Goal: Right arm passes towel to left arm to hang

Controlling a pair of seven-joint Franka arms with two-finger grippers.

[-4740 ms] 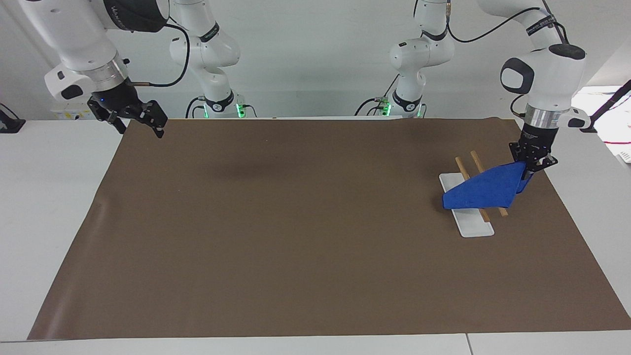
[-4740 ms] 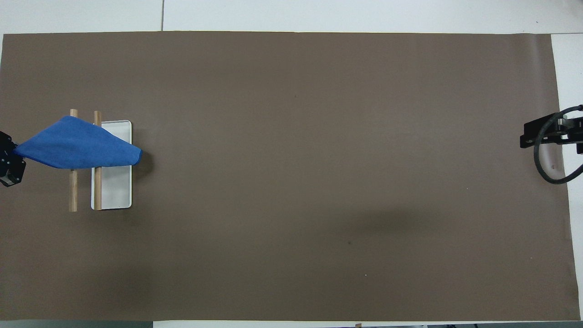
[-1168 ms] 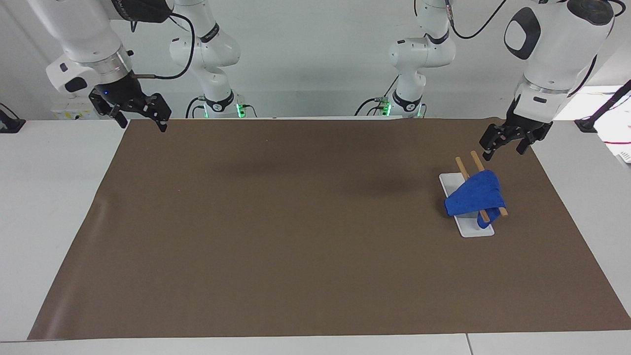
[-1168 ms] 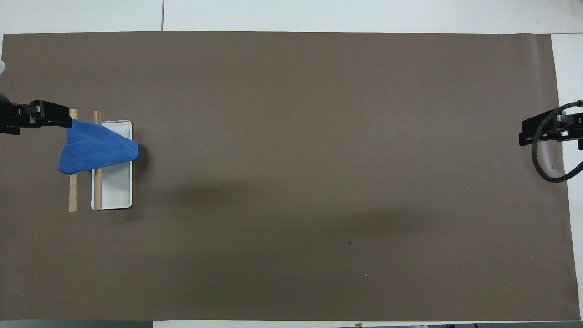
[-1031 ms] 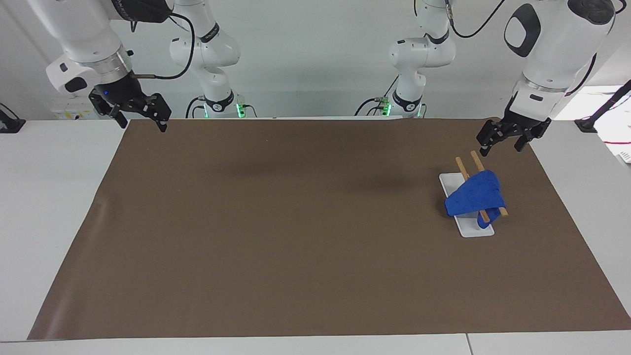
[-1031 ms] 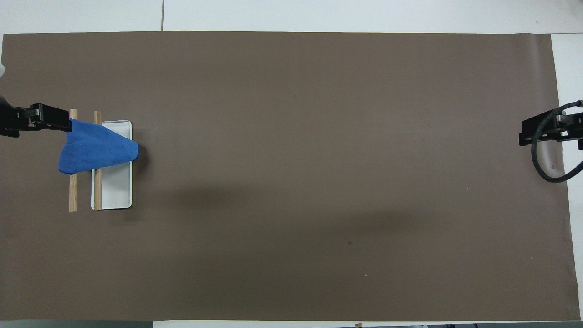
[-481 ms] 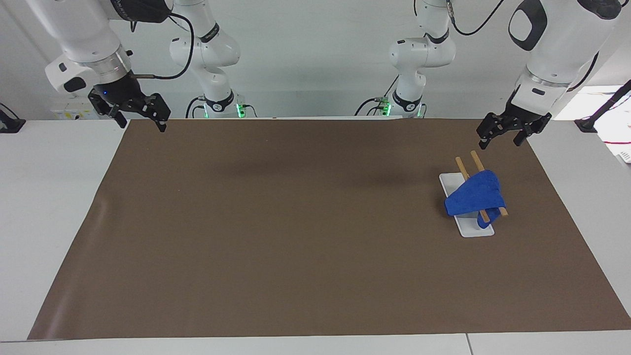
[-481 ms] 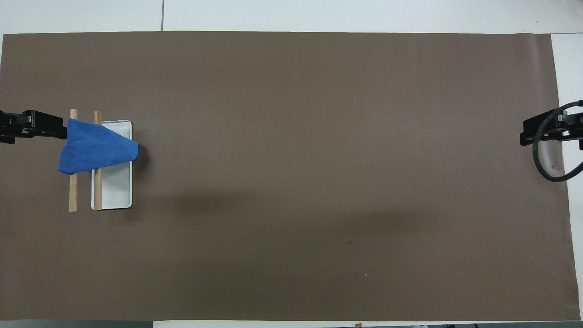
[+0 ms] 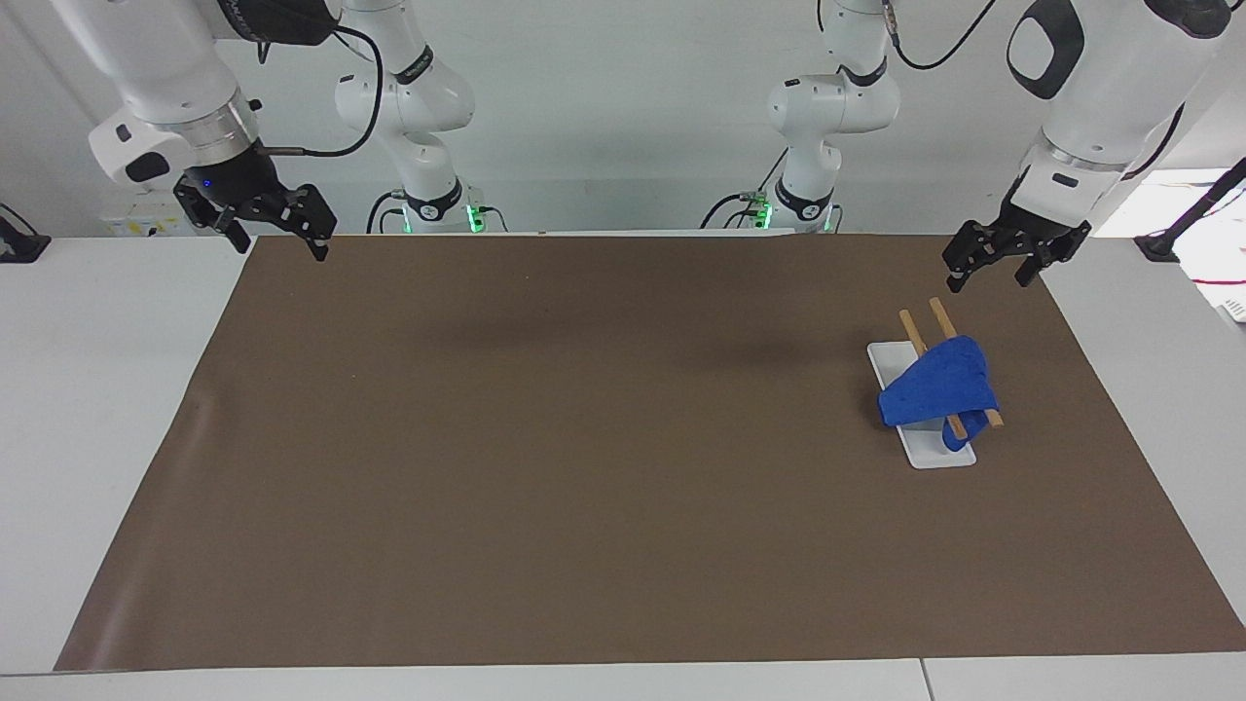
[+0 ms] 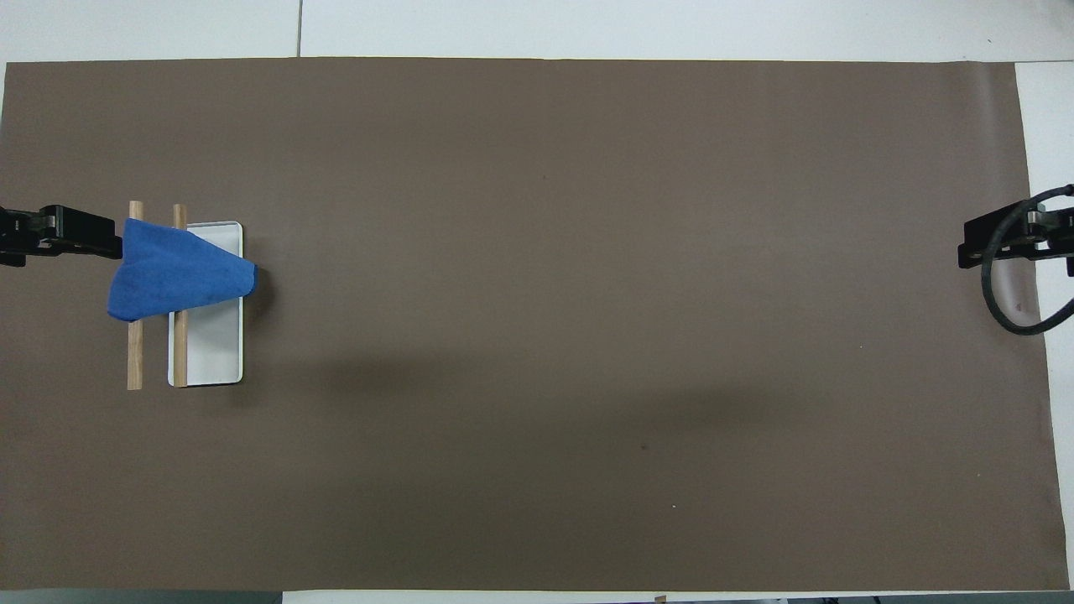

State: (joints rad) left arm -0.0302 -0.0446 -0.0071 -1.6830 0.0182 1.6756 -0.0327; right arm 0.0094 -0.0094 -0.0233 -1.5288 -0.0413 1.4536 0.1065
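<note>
The blue towel (image 9: pixel 937 391) hangs draped over the two wooden rails of a small rack (image 9: pixel 919 334) with a white base, toward the left arm's end of the table; it also shows in the overhead view (image 10: pixel 172 271). My left gripper (image 9: pixel 988 276) is open and empty, raised in the air over the mat's edge beside the rack, apart from the towel; one finger shows in the overhead view (image 10: pixel 75 231). My right gripper (image 9: pixel 278 247), with the blue light, is open and empty, waiting raised over the mat's edge at its own end (image 10: pixel 1011 243).
A brown mat (image 9: pixel 584 448) covers most of the white table. The rack's white base (image 10: pixel 210 352) lies on the mat. The two arm bases stand at the robots' edge of the table.
Since 4.7 s ago my left gripper let go of the towel, which settled onto the rack's rails, and rose away toward the mat's edge. In the last second it barely moved. The right arm stayed still.
</note>
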